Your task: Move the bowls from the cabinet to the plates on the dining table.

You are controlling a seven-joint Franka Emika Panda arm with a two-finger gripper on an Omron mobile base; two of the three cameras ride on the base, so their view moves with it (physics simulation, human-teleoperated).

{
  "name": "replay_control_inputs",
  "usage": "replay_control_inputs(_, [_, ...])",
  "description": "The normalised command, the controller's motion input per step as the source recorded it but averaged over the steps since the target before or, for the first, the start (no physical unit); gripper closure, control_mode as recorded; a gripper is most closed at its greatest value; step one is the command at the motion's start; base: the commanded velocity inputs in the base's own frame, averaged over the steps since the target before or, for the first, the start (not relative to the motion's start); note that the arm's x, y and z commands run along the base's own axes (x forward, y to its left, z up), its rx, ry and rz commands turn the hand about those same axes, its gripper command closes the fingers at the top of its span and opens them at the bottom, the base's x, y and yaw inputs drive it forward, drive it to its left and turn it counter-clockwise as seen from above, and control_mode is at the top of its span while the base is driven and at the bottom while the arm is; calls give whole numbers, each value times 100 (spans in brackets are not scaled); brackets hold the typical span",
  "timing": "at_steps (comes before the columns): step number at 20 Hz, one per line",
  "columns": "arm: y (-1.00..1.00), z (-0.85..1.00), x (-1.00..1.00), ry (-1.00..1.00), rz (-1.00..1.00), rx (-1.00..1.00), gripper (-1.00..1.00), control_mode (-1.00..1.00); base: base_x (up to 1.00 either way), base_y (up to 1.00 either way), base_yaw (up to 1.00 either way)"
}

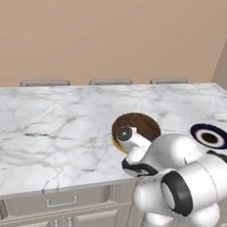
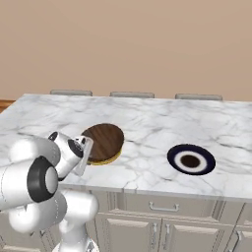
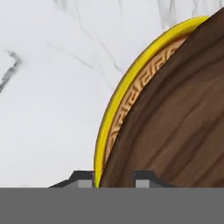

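Observation:
The wide dark brown wooden bowl (image 1: 139, 124) (image 2: 106, 139) (image 3: 175, 122) rests on the yellow plate (image 3: 109, 118) (image 2: 103, 161) near the front edge of the marble dining table (image 1: 45, 128) (image 2: 147, 118). My gripper (image 3: 114, 177) (image 2: 87, 152) is at the bowl's near rim. Its fingertips (image 3: 85, 177) stand apart, one outside the rim and one over the bowl's inside. The dark-rimmed plate (image 1: 210, 137) (image 2: 191, 159) lies to the right with nothing on it. The cabinet is in view under the near edge.
Three chair backs (image 1: 44, 83) (image 1: 110, 81) (image 1: 168, 81) line the table's far edge, with a beige wall behind. Drawer fronts (image 1: 61, 202) run under the near edge. Bare marble spreads to the left of the bowl.

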Motion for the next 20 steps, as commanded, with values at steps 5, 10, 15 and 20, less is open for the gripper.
replay_control_inputs(5, [0,41,-66,-16,0,0,-100,-100,0,0,0])
replay_control_inputs(10, [0,51,-50,-18,0,0,-100,-100,0,0,0])
replay_control_inputs(15, [-13,22,-47,-14,2,1,-100,-100,0,0,0])
replay_control_inputs(20, [-59,25,-95,-15,-6,14,-100,-100,0,0,0])
